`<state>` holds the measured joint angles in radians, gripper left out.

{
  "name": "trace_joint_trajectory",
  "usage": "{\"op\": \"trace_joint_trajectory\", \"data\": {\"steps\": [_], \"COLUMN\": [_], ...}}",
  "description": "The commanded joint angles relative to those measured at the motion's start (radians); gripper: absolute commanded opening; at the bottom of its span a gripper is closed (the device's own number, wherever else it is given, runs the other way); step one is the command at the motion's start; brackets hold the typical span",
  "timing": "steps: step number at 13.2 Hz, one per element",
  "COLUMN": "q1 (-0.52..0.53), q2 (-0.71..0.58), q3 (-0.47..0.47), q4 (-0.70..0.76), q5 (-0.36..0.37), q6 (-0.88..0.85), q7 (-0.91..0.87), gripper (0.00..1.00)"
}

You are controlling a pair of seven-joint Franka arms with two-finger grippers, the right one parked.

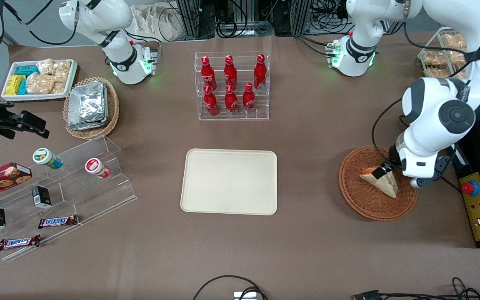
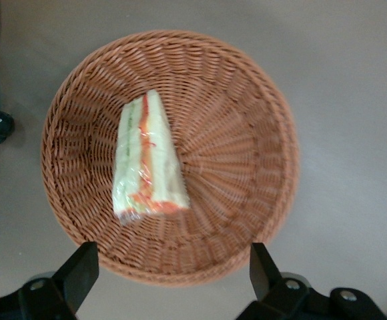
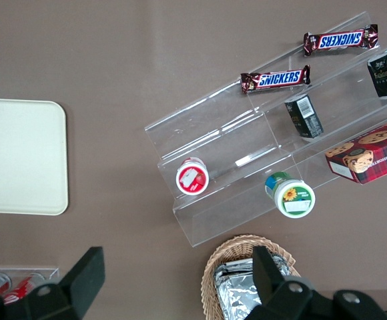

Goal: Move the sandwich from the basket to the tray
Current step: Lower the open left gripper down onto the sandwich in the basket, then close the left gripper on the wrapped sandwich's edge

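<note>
The sandwich (image 1: 383, 182), a wrapped white-bread wedge with orange-red and green filling at its edge, lies in the round reddish-brown wicker basket (image 1: 369, 210) toward the working arm's end of the table. In the left wrist view the sandwich (image 2: 145, 160) lies off-centre in the basket (image 2: 247, 120). My left gripper (image 1: 390, 171) hovers above the basket. Its fingers (image 2: 80, 270) stand wide apart and hold nothing. The cream-beige tray (image 1: 229, 181) lies flat and bare at the table's middle, and also shows in the right wrist view (image 3: 17, 157).
A clear rack of red bottles (image 1: 231, 85) stands farther from the camera than the tray. A yellow control box with a red button (image 1: 475, 204) lies beside the basket. Toward the parked arm's end are a stepped acrylic shelf (image 1: 56, 183) and a tan foil-packet basket (image 1: 91, 106).
</note>
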<state>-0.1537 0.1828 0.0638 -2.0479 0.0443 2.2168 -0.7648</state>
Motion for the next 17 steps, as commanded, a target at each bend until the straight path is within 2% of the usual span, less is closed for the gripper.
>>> {"op": "trace_joint_trajectory", "data": {"steps": [1, 10, 11, 12, 14, 15, 17], "q1": [0.003, 0.003, 0.003, 0.003, 0.003, 0.003, 0.003], "q2": [0.021, 0.158, 0.161, 0.162, 0.158, 0.152, 0.142], "q3": [0.024, 0.025, 0.025, 0.025, 0.025, 0.025, 0.025], "q4": [-0.040, -0.064, -0.066, -0.064, -0.061, -0.061, -0.060], "q5": [0.022, 0.020, 0.019, 0.019, 0.022, 0.023, 0.023], "q6": [0.064, 0.230, 0.239, 0.239, 0.235, 0.230, 0.224], "q7": [-0.036, -0.105, -0.110, -0.126, -0.130, -0.122, -0.117], "gripper": [1.00, 1.00, 0.91, 0.66, 0.09, 0.00, 0.00]}}
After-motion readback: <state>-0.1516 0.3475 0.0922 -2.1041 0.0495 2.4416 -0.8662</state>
